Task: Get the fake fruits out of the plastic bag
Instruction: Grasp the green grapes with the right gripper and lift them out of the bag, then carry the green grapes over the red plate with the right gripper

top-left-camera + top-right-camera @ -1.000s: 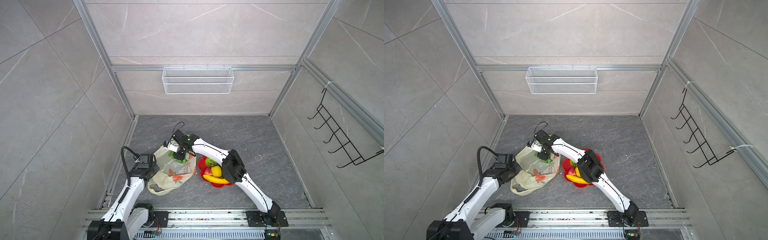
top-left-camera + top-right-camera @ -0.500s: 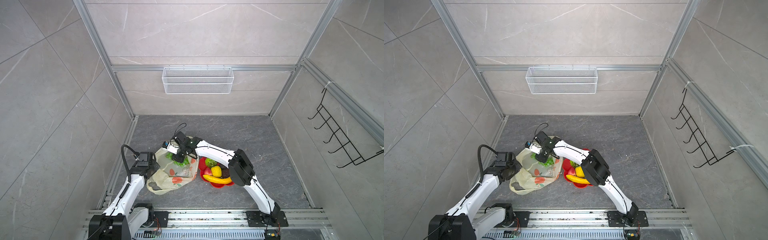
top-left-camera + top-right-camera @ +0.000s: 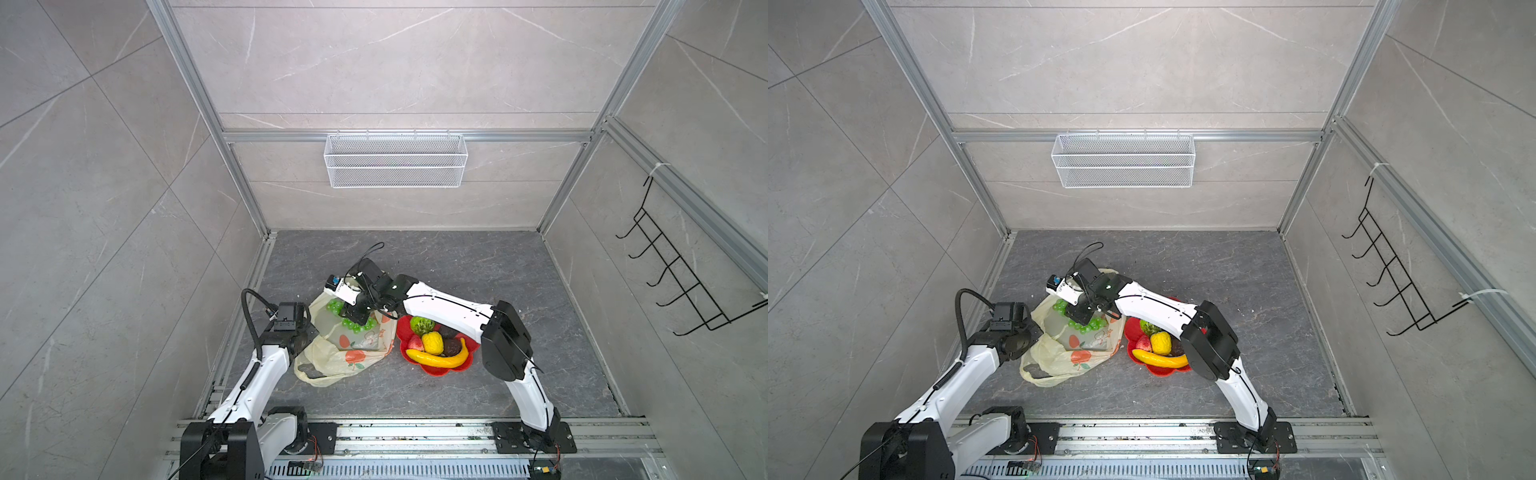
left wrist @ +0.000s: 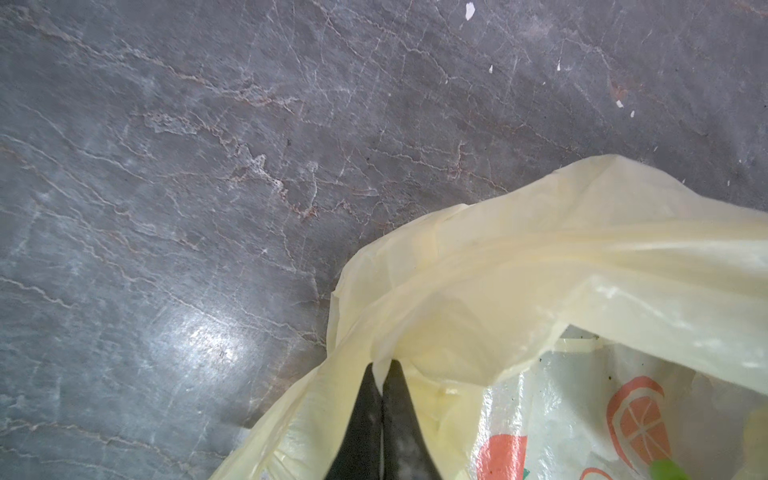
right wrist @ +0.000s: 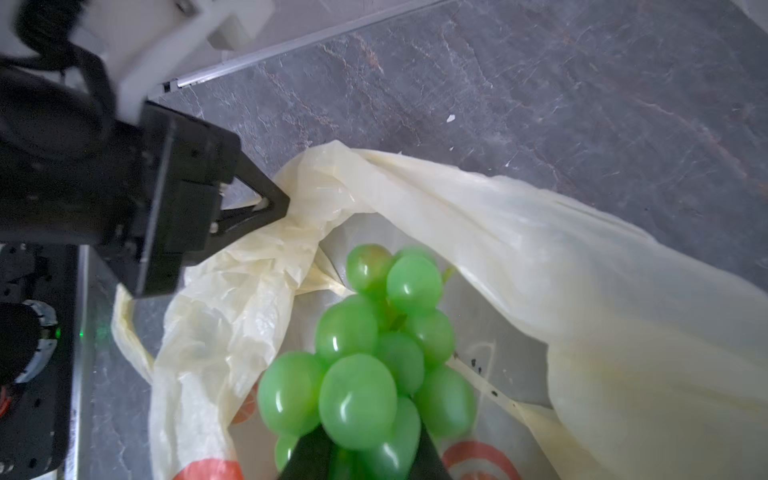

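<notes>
**A:** What is the left pincer doing, over toward the left edge of the surface?

**B:** Its jaws are pressed together on a fold of the plastic bag, right at the rim of the mouth. The thin yellow film bunches up between the tips and pulls taut from there.

**A:** And the bag itself?

**B:** It lies crumpled on the near left part of the surface. The mouth is open at its far end, and a loose handle loop trails toward the front edge. There are orange fruit prints on its side.

**A:** Is anything in it?

**B:** The grape bunch, green and shiny, is in the open mouth. The right pincer reaches across from the right, its jaws narrowed on the middle of the bunch with a finger on each side. I can't tell whether the bunch touches the bag beneath it.

**A:** Where are the other fruits?

**B:** They're out already, on the red plate just right of the bag, near the middle of the surface.
- The green bumpy ball sits at the plate's far side.
- The strawberry and the yellow knobbly fruit are side by side in the middle.
- Two dark brown fruits lie to their right, close under the right arm.
- The banana curves along the near rim.
</notes>
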Tool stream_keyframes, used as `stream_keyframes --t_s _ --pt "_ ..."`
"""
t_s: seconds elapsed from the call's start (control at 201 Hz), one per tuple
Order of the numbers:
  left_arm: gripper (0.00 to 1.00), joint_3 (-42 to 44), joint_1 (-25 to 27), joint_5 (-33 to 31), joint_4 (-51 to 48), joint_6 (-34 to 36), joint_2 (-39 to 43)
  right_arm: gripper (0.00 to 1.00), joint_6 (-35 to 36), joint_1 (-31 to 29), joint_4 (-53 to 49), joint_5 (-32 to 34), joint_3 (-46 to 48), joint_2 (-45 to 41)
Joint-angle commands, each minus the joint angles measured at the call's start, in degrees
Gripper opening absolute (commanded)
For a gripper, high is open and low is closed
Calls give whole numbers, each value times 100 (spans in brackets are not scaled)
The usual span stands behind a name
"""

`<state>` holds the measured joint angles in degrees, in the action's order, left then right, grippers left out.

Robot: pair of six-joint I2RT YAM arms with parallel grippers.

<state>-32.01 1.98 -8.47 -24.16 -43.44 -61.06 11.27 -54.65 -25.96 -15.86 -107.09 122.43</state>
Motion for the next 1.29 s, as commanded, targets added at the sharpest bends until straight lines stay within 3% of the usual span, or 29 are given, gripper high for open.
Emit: stream_keyframes --t_s 0.0,0.309,0.787,1.026,1.29 --pt "0 -149 -55 -102 170 107 -7 20 -278 -28 346 64 261 -588" --pt "0 43 -108 -366 340 400 14 20 -731 223 529 522 1379 -1922" --pt "0 154 -222 -146 511 454 -6 19 -1582 813 271 1748 3577 -4014" --pt "0 153 -228 -111 537 463 -38 19 -2070 903 -193 2194 4157 -4501" --pt "0 168 -229 -102 527 461 -29 20 -2313 1049 -281 2351 4436 -4351"
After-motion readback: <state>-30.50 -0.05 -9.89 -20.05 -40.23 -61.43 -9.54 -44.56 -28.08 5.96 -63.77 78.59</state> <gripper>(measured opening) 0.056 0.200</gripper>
